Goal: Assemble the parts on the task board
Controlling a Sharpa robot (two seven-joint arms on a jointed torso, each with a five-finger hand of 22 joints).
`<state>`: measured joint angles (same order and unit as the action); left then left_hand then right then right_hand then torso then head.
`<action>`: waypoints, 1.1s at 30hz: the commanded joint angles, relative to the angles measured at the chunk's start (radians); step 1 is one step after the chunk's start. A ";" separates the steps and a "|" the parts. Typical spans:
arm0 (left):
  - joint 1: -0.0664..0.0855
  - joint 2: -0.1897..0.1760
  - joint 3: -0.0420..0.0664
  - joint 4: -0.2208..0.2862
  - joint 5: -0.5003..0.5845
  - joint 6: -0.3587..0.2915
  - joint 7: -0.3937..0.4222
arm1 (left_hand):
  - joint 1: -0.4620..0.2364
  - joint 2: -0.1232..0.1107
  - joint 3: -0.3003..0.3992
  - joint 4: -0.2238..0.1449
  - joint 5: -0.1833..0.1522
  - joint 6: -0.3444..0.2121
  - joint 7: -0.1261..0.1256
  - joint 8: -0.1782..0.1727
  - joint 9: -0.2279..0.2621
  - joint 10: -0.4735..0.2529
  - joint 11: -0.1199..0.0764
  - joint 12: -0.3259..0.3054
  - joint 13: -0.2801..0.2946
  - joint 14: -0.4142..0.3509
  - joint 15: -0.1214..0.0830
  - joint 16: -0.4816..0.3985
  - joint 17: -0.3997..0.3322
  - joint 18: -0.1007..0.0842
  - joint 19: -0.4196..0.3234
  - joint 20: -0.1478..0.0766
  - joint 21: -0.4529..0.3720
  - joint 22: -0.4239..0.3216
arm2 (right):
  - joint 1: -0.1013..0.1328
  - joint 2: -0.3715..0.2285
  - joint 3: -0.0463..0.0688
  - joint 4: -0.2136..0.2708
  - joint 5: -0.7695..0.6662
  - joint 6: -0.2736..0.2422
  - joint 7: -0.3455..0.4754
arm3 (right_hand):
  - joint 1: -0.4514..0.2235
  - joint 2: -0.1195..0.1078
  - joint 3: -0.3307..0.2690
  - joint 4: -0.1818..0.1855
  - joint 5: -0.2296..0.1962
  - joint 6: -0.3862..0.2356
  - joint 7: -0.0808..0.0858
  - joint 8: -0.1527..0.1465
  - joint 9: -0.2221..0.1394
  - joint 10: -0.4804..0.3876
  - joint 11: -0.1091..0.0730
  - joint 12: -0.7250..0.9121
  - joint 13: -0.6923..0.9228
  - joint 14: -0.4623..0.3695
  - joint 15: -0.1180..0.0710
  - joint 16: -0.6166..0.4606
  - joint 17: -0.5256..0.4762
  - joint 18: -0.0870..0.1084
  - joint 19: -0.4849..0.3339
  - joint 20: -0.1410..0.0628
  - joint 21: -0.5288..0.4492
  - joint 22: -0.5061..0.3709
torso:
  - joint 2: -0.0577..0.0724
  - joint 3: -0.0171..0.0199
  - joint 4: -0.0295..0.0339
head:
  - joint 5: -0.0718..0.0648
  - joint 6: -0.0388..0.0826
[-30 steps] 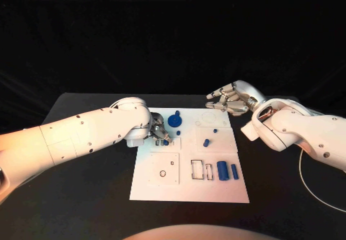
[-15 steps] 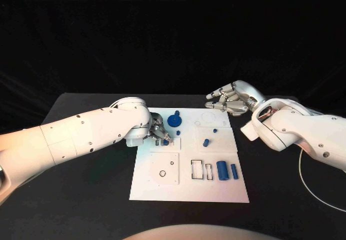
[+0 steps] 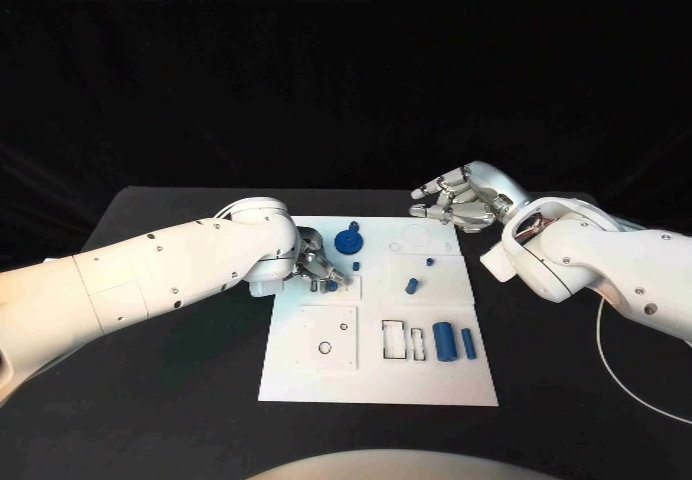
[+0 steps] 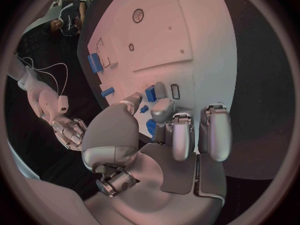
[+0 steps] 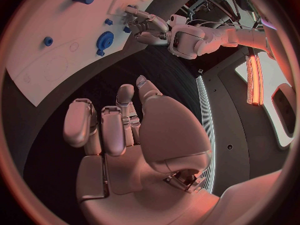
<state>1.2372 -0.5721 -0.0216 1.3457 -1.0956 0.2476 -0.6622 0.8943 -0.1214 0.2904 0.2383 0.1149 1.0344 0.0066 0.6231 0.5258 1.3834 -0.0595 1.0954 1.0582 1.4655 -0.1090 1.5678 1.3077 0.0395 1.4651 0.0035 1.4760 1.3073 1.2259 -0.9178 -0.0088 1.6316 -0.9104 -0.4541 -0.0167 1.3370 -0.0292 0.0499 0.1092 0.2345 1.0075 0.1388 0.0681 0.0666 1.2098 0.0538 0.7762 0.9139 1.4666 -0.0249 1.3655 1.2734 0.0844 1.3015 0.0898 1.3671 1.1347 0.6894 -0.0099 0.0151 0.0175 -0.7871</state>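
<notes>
Task board (image 3: 378,380): white plate at the middle of the black table (image 3: 173,380), its recesses outlined in black.

Left hand (image 3: 317,268): low over the board's left side, fingertips (image 4: 164,106) parted around a small blue block (image 4: 150,93). The block sits at a small rectangular slot (image 4: 175,90), so the pose reads as a seating move, with the piece not held.

Right hand (image 3: 459,204): raised beyond the board's far right corner, fingers loosely curled and apart, holding nothing; apparently parked clear of the work.

Blue gear (image 3: 348,241): on the far part of the board, just beside the left hand.

Two blue cylinders (image 3: 446,341): lying side by side near the board's right edge, next to vacant rectangular recesses (image 3: 394,339), probably awaiting their turn.

Small blue pegs (image 3: 413,285): on the right-hand panel.
</notes>
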 commanded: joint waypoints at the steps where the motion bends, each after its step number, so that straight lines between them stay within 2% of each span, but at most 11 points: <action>1: 0.002 -0.010 0.011 0.017 -0.008 -0.025 -0.001 | 0.007 0.012 -0.013 0.003 -0.005 0.008 -0.001 0.005 -0.002 0.006 0.000 0.005 0.002 0.105 -0.004 0.003 0.263 -0.012 0.067 -0.006 0.003 0.166 | -0.001 0.000 0.000 0.000 -0.002 0.015 0.001 | -0.011 0.002 -0.001 0.004 0.002 0.001 0.001 0.002 0.001 -0.007 -0.003 -0.004 -0.001 0.041 0.003 -0.003 -0.001 0.011 -0.006 -0.002 -0.007 -0.001 | 0.000 0.0000 0.0001 | -0.001 0.001; 4: 0.006 -0.025 0.022 0.036 -0.011 -0.023 -0.002 | 0.028 0.022 -0.050 0.013 -0.006 0.006 -0.001 0.007 -0.007 0.004 0.000 0.002 0.001 0.105 -0.005 0.003 0.263 -0.010 0.064 -0.007 -0.004 0.160 | -0.001 -0.002 0.000 0.001 -0.002 0.015 0.000 | -0.011 0.002 -0.001 0.004 0.002 0.001 0.001 0.002 0.001 -0.007 -0.003 -0.004 -0.001 0.041 0.003 -0.003 -0.001 0.011 -0.006 -0.002 -0.007 -0.001 | 0.001 -0.0001 0.0003 | -0.003 0.002; 7: 0.013 -0.040 0.040 0.055 -0.013 -0.018 -0.003 | 0.037 0.023 -0.068 0.017 -0.006 0.003 0.000 0.008 -0.009 0.000 0.000 -0.005 -0.005 0.105 -0.005 0.003 0.263 -0.008 0.061 -0.007 -0.011 0.153 | -0.001 -0.003 -0.001 0.000 -0.002 0.015 -0.001 | -0.011 0.003 -0.001 0.005 0.002 0.001 0.001 0.002 0.001 -0.007 -0.003 -0.004 -0.001 0.041 0.002 -0.004 -0.001 0.011 -0.006 -0.002 -0.007 -0.002 | 0.002 -0.0007 -0.0007 | -0.002 0.002; 9: 0.017 -0.048 0.049 0.064 -0.013 -0.009 -0.003 | 0.045 0.025 -0.080 0.019 -0.005 -0.001 0.001 0.008 -0.011 -0.003 0.001 -0.009 -0.009 0.105 -0.004 0.003 0.263 -0.008 0.061 -0.007 -0.013 0.152 | -0.001 -0.003 -0.001 0.000 -0.002 0.015 -0.002 | -0.011 0.003 -0.001 0.005 0.002 0.001 0.001 0.002 0.001 -0.007 -0.003 -0.004 -0.001 0.041 0.002 -0.004 -0.001 0.011 -0.006 -0.002 -0.007 -0.002 | 0.001 0.0003 -0.0004 | -0.003 0.002; 14: 0.047 -0.063 0.064 0.064 -0.004 0.049 -0.004 | 0.066 0.033 -0.126 0.035 -0.005 -0.025 0.010 0.004 -0.018 -0.034 0.009 -0.057 -0.055 0.105 0.001 0.003 0.263 -0.003 0.053 -0.003 -0.032 0.134 | -0.001 -0.001 -0.002 -0.003 -0.002 0.016 -0.002 | -0.011 0.003 -0.001 0.005 0.002 0.001 0.001 0.002 0.001 -0.007 -0.003 -0.004 -0.001 0.041 0.002 -0.004 -0.001 0.011 -0.006 -0.002 -0.007 -0.002 | 0.001 0.0001 -0.0005 | -0.006 0.002; 16: 0.065 -0.063 0.066 0.050 0.005 0.078 -0.003 | 0.077 0.037 -0.143 0.041 -0.006 -0.046 0.017 -0.004 -0.023 -0.060 0.015 -0.098 -0.097 0.105 0.005 0.003 0.263 0.000 0.049 -0.001 -0.043 0.125 | -0.001 0.000 -0.002 -0.004 -0.002 0.017 -0.002 | -0.011 0.003 -0.001 0.005 0.002 0.001 0.001 0.002 0.001 -0.007 -0.003 -0.004 -0.001 0.041 0.002 -0.004 -0.001 0.011 -0.006 -0.002 -0.007 -0.002 | 0.002 0.0004 -0.0010 | -0.006 0.005; 18: 0.084 -0.056 0.067 0.022 0.008 0.100 0.000 | 0.102 0.034 -0.161 0.039 -0.008 -0.089 0.034 -0.033 -0.038 -0.083 0.027 -0.128 -0.126 0.105 0.014 0.003 0.263 0.002 0.045 0.006 -0.053 0.116 | -0.001 0.001 -0.002 -0.006 -0.002 0.017 -0.002 | -0.011 0.003 -0.001 0.005 0.002 0.001 0.001 0.002 0.001 -0.007 -0.003 -0.004 -0.001 0.041 0.002 -0.003 -0.001 0.011 -0.006 -0.002 -0.007 -0.002 | 0.000 0.0015 0.0010 | -0.007 0.004; 22: 0.105 -0.025 0.068 -0.060 0.003 0.113 0.007 | 0.149 0.037 -0.193 0.039 -0.007 -0.123 0.054 -0.071 -0.064 -0.096 0.045 -0.138 -0.142 0.105 0.030 0.003 0.263 0.002 0.044 0.020 -0.056 0.115 | -0.001 0.006 -0.002 -0.009 -0.002 0.018 -0.002 | -0.007 0.004 -0.001 0.005 0.010 0.001 0.000 0.002 0.001 -0.009 -0.004 -0.005 -0.004 0.041 0.002 -0.004 -0.001 0.011 -0.006 -0.003 -0.008 -0.003 | 0.000 0.0018 0.0020 | -0.007 0.008; 28: 0.116 0.037 0.062 -0.191 -0.015 0.133 0.011 | 0.187 0.053 -0.216 0.040 -0.005 -0.118 0.060 -0.086 -0.079 -0.095 0.051 -0.128 -0.137 0.105 0.036 0.003 0.263 0.002 0.046 0.029 -0.056 0.117 | -0.002 0.012 -0.003 -0.012 -0.003 0.016 0.000 | -0.005 0.004 -0.001 0.005 0.013 0.001 0.000 0.002 0.001 -0.009 -0.004 -0.005 -0.005 0.041 0.002 -0.005 -0.002 0.011 -0.006 -0.003 -0.009 -0.003 | 0.004 -0.0014 -0.0014 | -0.003 0.015; 33: 0.117 0.066 0.053 -0.247 -0.051 0.146 0.010 | 0.193 0.059 -0.223 0.043 -0.005 -0.110 0.058 -0.084 -0.080 -0.095 0.050 -0.125 -0.135 0.105 0.036 0.003 0.263 0.002 0.046 0.029 -0.055 0.118 | -0.002 0.014 -0.003 -0.013 -0.003 0.015 0.001 | -0.005 0.004 -0.001 0.005 0.015 0.000 0.000 0.002 0.001 -0.010 -0.004 -0.008 -0.008 0.041 0.002 -0.005 -0.002 0.011 -0.007 -0.003 -0.009 -0.004 | 0.005 -0.0022 -0.0008 | 0.003 0.017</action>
<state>1.3518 -0.5128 0.0318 1.1111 -1.1114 0.3494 -0.6613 1.0788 -0.0608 0.0729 0.2799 0.1103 0.9167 0.0673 0.5413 0.4473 1.2879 -0.0145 0.9682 0.9220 1.4638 -0.0781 1.5677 1.3074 0.0398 1.4685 0.0253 1.4250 1.3079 1.2247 -0.9053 -0.0116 1.6184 -0.9096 -0.4489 -0.0186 1.3371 -0.0292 0.0499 0.1091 0.2462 1.0074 0.1388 0.0681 0.0666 1.2060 0.0501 0.7717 0.9069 1.4666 -0.0249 1.3654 1.2723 0.0845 1.3016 0.0898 1.3630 1.1315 0.6928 -0.0113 0.0145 0.0179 -0.7713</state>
